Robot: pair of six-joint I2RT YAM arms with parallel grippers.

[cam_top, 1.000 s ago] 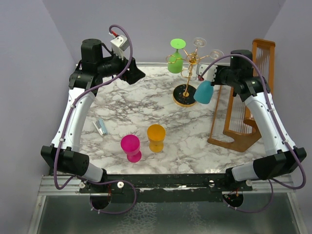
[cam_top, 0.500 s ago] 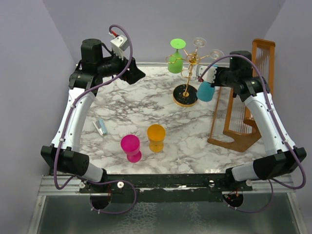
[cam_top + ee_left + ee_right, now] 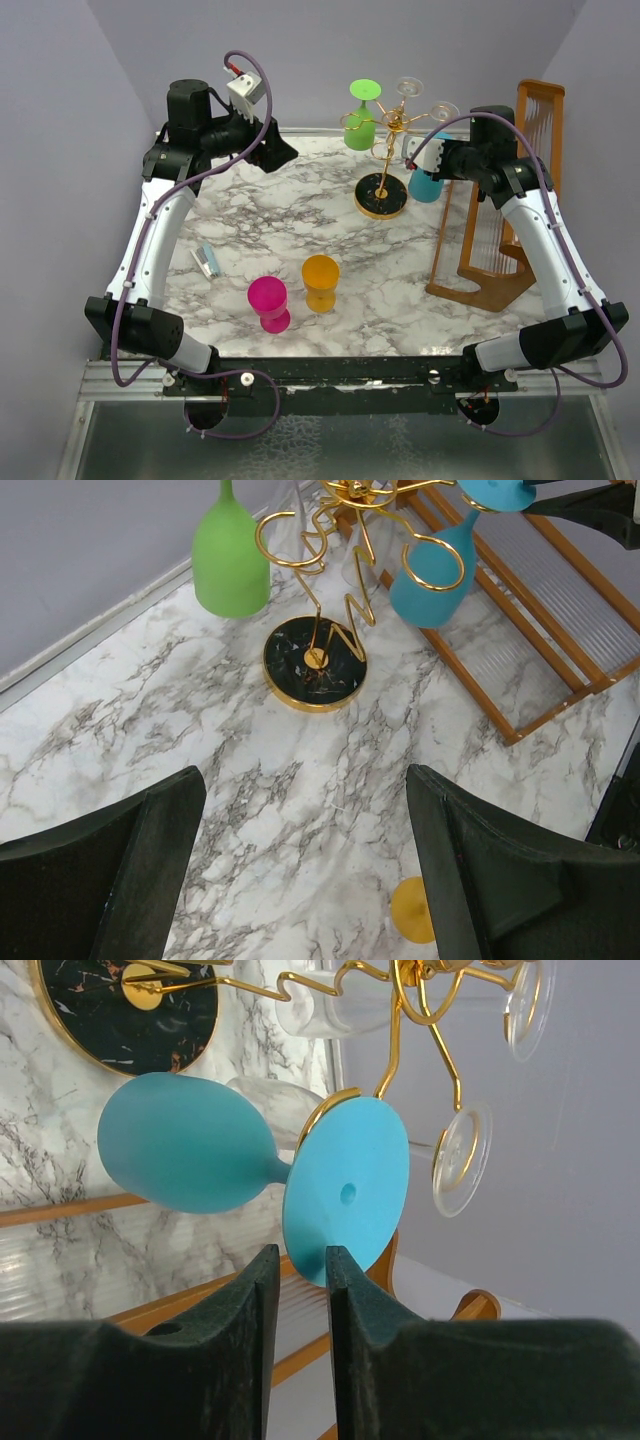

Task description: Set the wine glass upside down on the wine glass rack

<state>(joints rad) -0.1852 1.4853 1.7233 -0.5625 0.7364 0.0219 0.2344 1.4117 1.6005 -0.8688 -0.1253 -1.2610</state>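
Now my right gripper is letting go of the frosted teal wine glass's foot beside the thin gold metal rack; my left gripper gapes.

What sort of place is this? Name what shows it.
Probably a robot lab test cell: plain grey walls box in a marble-patterned table, two arms are bolted at its near edge, and one is letting go of a teal wine glass on the gold wine glass rack.

Inverted teal wine glass at a ring of the gold rack
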